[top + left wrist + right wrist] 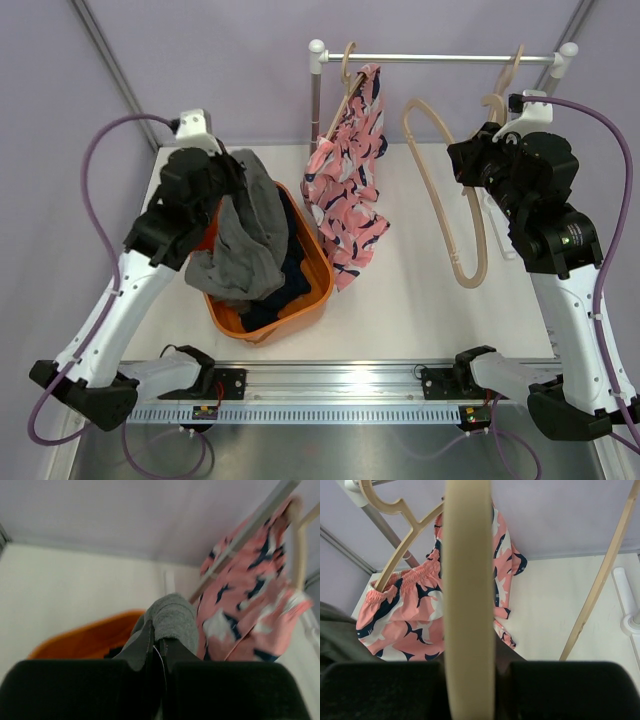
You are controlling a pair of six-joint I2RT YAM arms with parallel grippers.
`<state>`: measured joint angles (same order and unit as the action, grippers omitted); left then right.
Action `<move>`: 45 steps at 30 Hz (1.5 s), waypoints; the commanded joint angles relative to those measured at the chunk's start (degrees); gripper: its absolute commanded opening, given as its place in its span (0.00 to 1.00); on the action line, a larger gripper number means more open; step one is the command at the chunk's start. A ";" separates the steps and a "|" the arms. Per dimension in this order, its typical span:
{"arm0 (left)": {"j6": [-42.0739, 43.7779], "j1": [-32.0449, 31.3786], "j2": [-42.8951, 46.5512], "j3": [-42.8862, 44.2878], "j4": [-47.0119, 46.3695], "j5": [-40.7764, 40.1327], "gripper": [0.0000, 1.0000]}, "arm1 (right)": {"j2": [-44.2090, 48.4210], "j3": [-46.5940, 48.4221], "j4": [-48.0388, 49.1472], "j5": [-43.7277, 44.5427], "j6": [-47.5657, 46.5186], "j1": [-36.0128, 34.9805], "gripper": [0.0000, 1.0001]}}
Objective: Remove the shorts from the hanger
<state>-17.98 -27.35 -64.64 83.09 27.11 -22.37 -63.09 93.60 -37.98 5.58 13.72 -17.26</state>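
My left gripper is shut on the grey shorts, which hang from it over the orange basket; the pinched cloth shows in the left wrist view. Dark navy shorts lie in the basket. The pink patterned shorts hang on a beige hanger on the rail, also in the right wrist view. My right gripper is shut on an empty beige hanger, whose bar crosses its jaws.
A metal rail on white posts stands at the back of the white table. The empty hanger's hook is below the rail at the right. A second wooden bar slants at the right.
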 commanded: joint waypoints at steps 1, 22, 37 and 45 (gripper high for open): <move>-14.15 0.46 0.56 -9.32 0.84 5.92 0.00 | 0.69 0.26 1.86 1.45 -1.15 -0.41 0.00; -13.33 0.63 12.08 -23.60 3.99 12.96 0.99 | 0.77 -2.54 3.34 -4.52 -11.51 -0.50 0.00; -5.67 0.64 18.50 -23.15 6.02 13.76 0.99 | -1.31 -2.47 5.11 -3.31 -14.07 -0.23 0.00; -3.56 0.55 19.47 -23.85 6.72 13.93 0.99 | -16.79 16.75 -0.34 8.55 -10.99 -0.15 0.00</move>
<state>-23.68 -27.00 -46.65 59.13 34.57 -9.47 -76.12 103.96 -37.26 7.70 1.43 -17.26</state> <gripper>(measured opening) 0.988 0.141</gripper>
